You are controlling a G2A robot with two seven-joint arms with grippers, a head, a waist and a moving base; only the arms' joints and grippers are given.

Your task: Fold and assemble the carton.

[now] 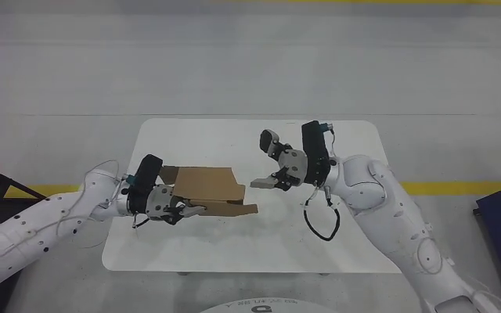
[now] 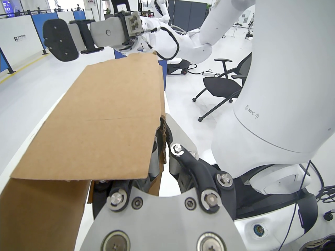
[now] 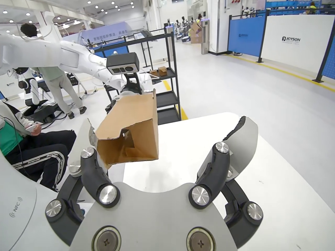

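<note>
The carton (image 1: 205, 186) (brown, partly opened into a sleeve) sits over the left part of the table (image 1: 344, 235); left gripper (image 1: 182, 210) clamped on its near edge; right gripper (image 1: 264, 163) spread wide, holding nothing; one finger (image 3: 87, 134) just beside the carton's open end — contact there cannot be judged

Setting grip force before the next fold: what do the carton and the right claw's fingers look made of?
The carton looks like matte brown corrugated cardboard, judging by its ragged, layered torn edge. The right claw has fingers of smooth grey plate, likely metal, tipped with dull black pads, perhaps rubber or foam.
</note>
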